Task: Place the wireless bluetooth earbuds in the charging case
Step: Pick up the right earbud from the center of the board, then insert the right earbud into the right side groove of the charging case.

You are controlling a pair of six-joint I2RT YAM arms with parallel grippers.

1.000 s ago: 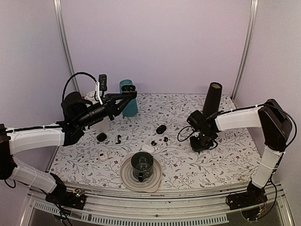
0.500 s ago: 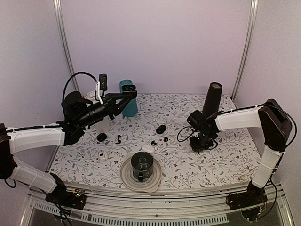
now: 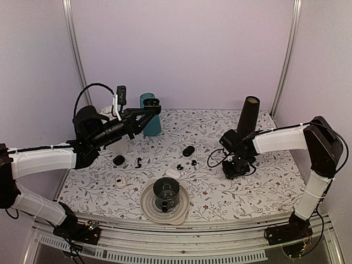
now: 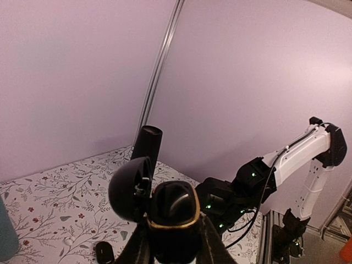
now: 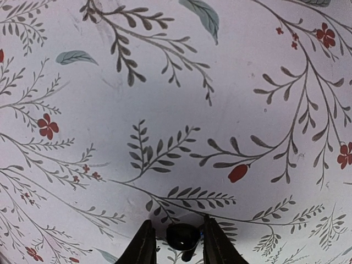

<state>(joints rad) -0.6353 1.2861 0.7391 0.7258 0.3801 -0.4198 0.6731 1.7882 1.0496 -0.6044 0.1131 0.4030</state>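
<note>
My left gripper (image 3: pixel 149 113) (image 4: pixel 173 242) is raised above the back left of the table, shut on the charging case (image 4: pixel 174 215). The case is black with a gold rim, and its lid (image 4: pixel 130 189) hangs open to the left. My right gripper (image 3: pixel 236 168) (image 5: pixel 176 242) points straight down at the tablecloth. One glossy black earbud (image 5: pixel 182 236) lies on the cloth between its fingers; the jaws stand slightly apart, with a gap on the left side. More earbuds (image 3: pixel 138 162) (image 3: pixel 180 166) (image 3: pixel 193 163) lie near the table's middle.
A teal cup (image 3: pixel 149 124) stands just behind the held case. A tall black cylinder (image 3: pixel 248 116) (image 4: pixel 146 149) rises beside the right arm. Shut black cases (image 3: pixel 188 150) (image 3: pixel 118 160) and white cases (image 3: pixel 172 173) (image 3: pixel 120 181) lie mid-table. A plate (image 3: pixel 149 204) with a dark cup (image 3: pixel 165 192) sits in front.
The right jaws widened a little and are now closing on the earbud; the right wrist shifted very slightly. The left arm and case have not moved.
</note>
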